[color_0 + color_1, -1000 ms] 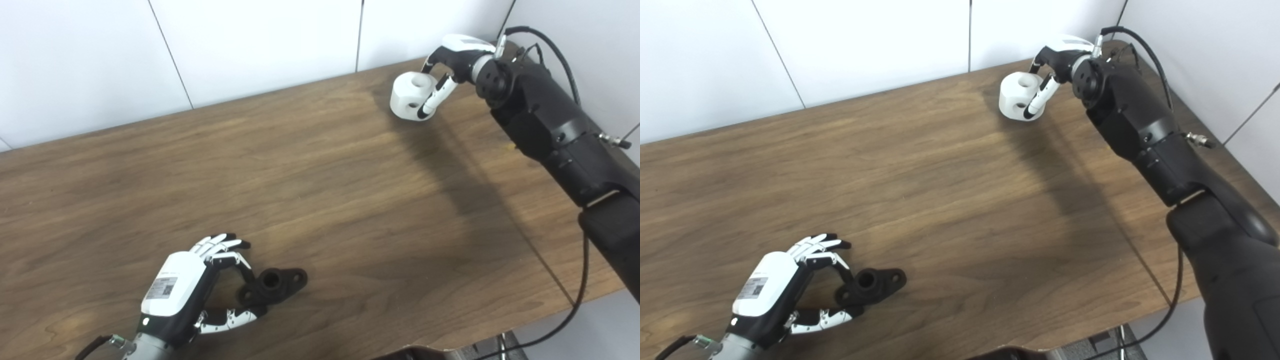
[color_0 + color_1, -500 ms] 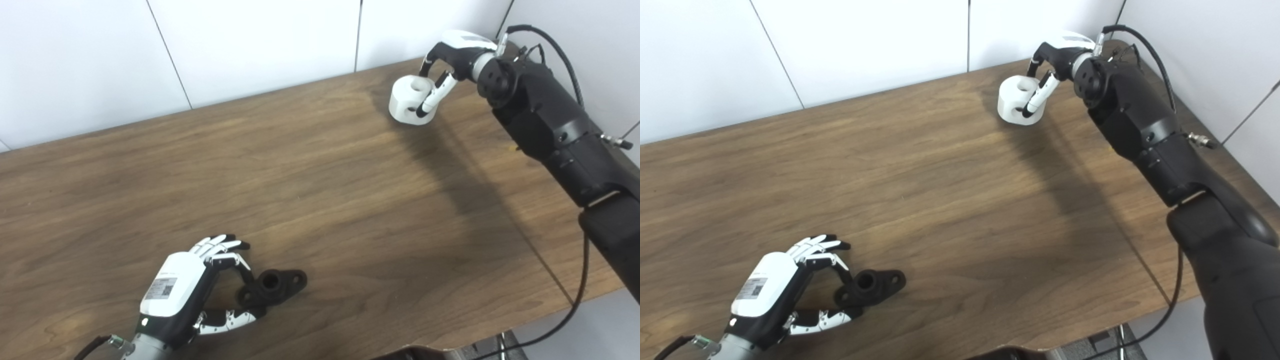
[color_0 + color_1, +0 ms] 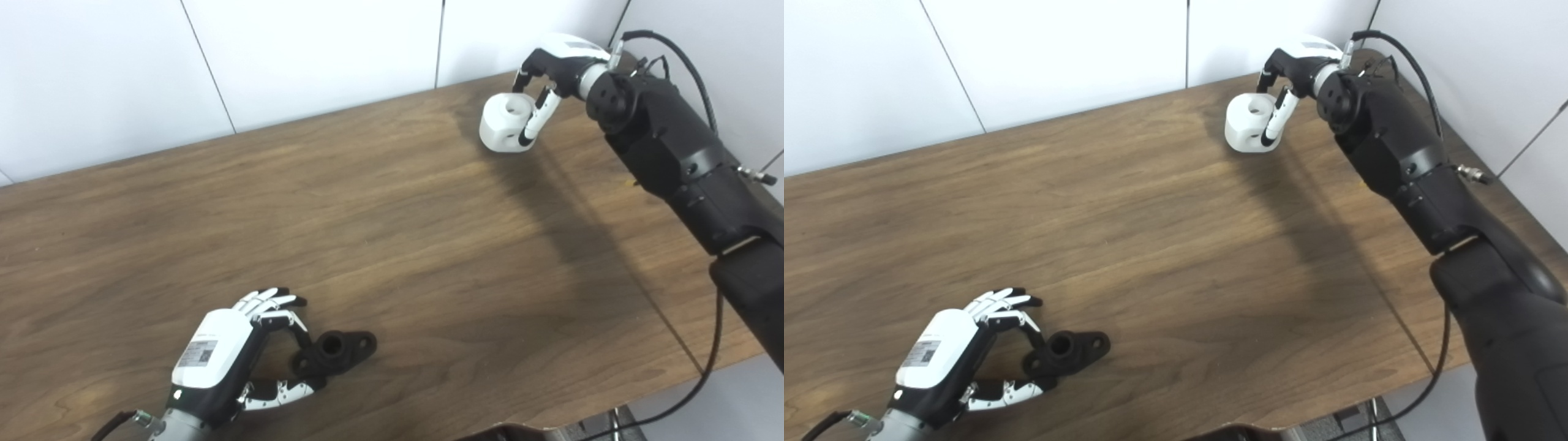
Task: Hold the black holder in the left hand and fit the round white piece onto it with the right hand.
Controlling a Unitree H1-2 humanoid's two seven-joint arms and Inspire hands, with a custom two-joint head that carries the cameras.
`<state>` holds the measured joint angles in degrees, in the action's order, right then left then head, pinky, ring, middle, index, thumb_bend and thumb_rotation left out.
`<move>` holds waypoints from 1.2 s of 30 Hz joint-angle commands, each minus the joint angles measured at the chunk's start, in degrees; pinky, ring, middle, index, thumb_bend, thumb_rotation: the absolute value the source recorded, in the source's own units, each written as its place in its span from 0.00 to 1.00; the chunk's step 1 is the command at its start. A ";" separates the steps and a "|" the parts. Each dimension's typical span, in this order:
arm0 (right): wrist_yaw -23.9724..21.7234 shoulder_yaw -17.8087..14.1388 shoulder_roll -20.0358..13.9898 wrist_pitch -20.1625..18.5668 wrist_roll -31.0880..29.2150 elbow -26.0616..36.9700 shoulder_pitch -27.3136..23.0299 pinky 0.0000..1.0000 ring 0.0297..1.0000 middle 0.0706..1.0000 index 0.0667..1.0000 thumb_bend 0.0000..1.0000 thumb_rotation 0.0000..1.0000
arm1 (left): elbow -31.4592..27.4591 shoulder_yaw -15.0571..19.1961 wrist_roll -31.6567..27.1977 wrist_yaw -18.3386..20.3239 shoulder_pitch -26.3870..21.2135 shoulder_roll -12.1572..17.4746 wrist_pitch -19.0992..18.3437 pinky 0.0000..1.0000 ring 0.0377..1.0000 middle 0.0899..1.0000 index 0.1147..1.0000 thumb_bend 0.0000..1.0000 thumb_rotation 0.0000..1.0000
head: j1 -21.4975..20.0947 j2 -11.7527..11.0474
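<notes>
The black holder [image 3: 335, 351] lies flat on the table near the front left, its round socket facing up. My left hand [image 3: 236, 358] is beside it, with a finger and the thumb closed on the holder's left lug and the other fingers spread. At the far right of the table, my right hand [image 3: 551, 67] is shut on the round white piece [image 3: 506, 120]. The piece is tilted, its centre hole facing up, and a finger lies across its right side. The two hands are far apart.
The wooden table [image 3: 392, 233] ends at a white panelled wall [image 3: 306, 55] behind. My black right forearm [image 3: 680, 153] crosses the table's right edge, and a cable [image 3: 704, 367] hangs below it. A dark object [image 3: 551, 432] shows under the front edge.
My right hand has tilted the white piece and shifted it slightly right; its side hole still shows beside the fingertip. The left hand and the black holder have not moved.
</notes>
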<state>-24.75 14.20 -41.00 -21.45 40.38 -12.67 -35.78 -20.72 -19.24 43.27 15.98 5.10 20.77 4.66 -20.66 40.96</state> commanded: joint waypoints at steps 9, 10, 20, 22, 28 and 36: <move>-3.27 -2.21 -2.79 -0.72 0.60 19.44 2.06 0.83 0.86 0.73 0.45 0.53 0.14 | -0.30 -1.42 2.32 4.60 2.48 0.74 -3.91 0.90 0.90 0.80 0.42 0.52 0.05 | 3.73 0.65; -3.90 -2.21 -2.55 -1.00 0.87 21.96 2.65 0.84 0.86 0.73 0.45 0.53 0.14 | -0.35 -1.59 2.57 4.65 2.42 0.63 -4.13 0.90 0.90 0.80 0.42 0.52 0.05 | 4.36 0.77; -11.39 -0.84 1.60 -2.54 1.00 40.22 6.28 0.81 0.85 0.73 0.45 0.53 0.14 | -0.39 -3.07 4.97 4.80 1.76 -0.78 -5.54 0.88 0.89 0.80 0.42 0.52 0.05 | 11.19 3.27; -14.33 -0.25 2.73 -4.06 0.81 44.23 6.65 0.82 0.87 0.75 0.45 0.53 0.14 | -0.16 -3.37 5.27 4.34 1.61 -1.34 -5.78 0.88 0.89 0.80 0.42 0.52 0.05 | 13.71 4.39; -23.72 0.34 7.72 -5.42 2.92 52.15 7.60 0.83 0.88 0.78 0.44 0.53 0.15 | -0.01 -4.13 6.96 4.27 1.24 -2.85 -6.59 0.88 0.89 0.80 0.42 0.52 0.05 | 17.62 6.44; -34.45 -0.69 15.87 -5.44 5.98 58.93 8.69 0.91 0.89 0.80 0.44 0.53 0.15 | -1.44 -5.04 8.95 5.85 0.69 -4.03 -8.62 0.87 0.88 0.80 0.42 0.52 0.06 | 17.10 8.95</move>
<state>-58.27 14.26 -25.57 -26.29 45.39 44.26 -25.95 -23.03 -22.75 51.09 17.44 4.61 16.70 -2.20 -3.43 49.39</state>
